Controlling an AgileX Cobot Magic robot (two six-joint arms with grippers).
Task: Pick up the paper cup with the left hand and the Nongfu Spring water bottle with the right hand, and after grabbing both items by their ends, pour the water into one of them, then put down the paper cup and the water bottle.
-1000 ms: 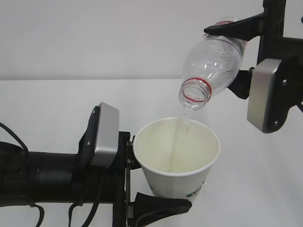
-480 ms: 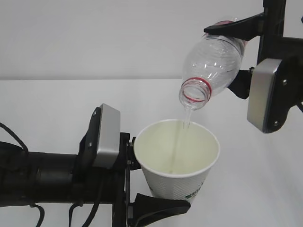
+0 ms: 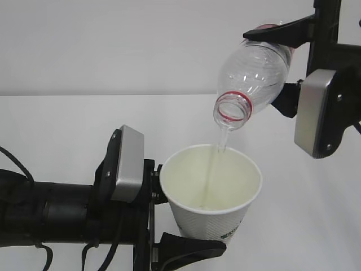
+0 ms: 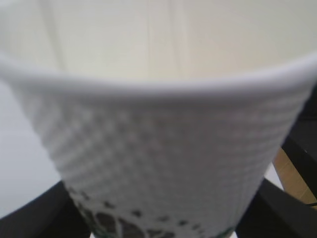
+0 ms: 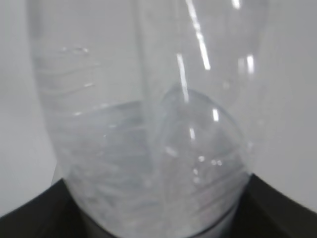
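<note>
Left hand (image 3: 169, 226): my fingers are clamped on the lower body of the paper cup (image 3: 211, 195); one black finger shows under its base in the exterior view, and dark fingers flank it at the bottom corners of the left wrist view.
Paper cup: upright, held off the table (image 3: 67, 124), mouth open to the top, green print low on its side. In the left wrist view its dimpled wall (image 4: 163, 148) fills the frame.
Right hand (image 3: 293, 62): my fingers grip the Nongfu Spring water bottle (image 3: 254, 76) near its base end, one finger across the top, one below.
Bottle: tilted neck-down, red neck ring at the mouth, mouth above the cup's far rim, not touching it.
Water (image 3: 217, 155): a thin stream falls from the mouth into the cup; more remains in the bottle (image 5: 148, 163) in the right wrist view.
</note>
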